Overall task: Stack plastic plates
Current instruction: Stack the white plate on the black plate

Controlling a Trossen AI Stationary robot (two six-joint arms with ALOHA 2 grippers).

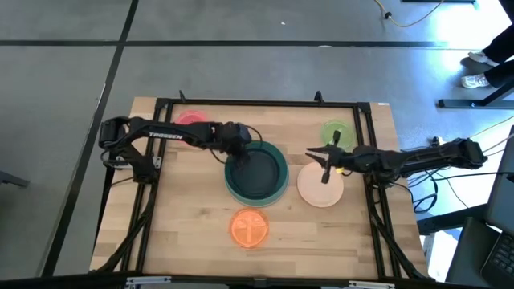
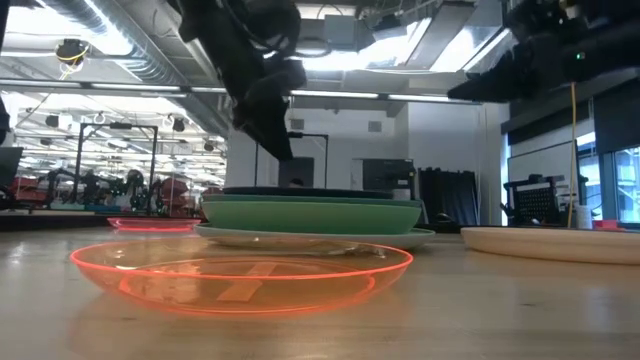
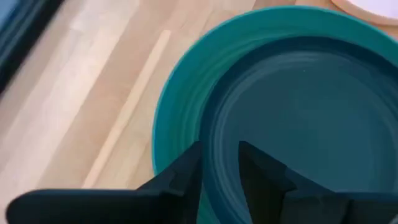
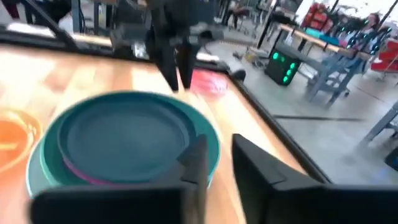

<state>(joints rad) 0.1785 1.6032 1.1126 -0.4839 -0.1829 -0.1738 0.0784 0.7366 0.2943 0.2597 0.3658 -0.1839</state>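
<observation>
From above, we read white lettering on the left arm as "TROSSEN", though it is small. The left gripper point(image 1: 238, 154) sits over the far-left rim of the stack of plates point(image 1: 257, 172), dark navy on top of teal. The right gripper point(image 1: 326, 163) hangs over the peach plate point(image 1: 320, 186), the light green plate point(image 1: 336, 132) just beyond its fingers. The orange plate point(image 1: 250, 227) and a pink plate point(image 1: 191, 119) lie apart on the wooden surface point(image 1: 177, 225).

At surface height, the left fingers point(image 2: 272, 130) point down at the stack, their tips just above it; the right arm is cut off at the frame's top.

In the left wrist view, the fingers point(image 3: 186, 174) stand narrowly apart, straddling the navy plate's rim; we cannot tell if they press it.

In the right wrist view, the right fingers point(image 4: 196, 158) are parted and empty; a magenta edge shows inside the stack.
</observation>
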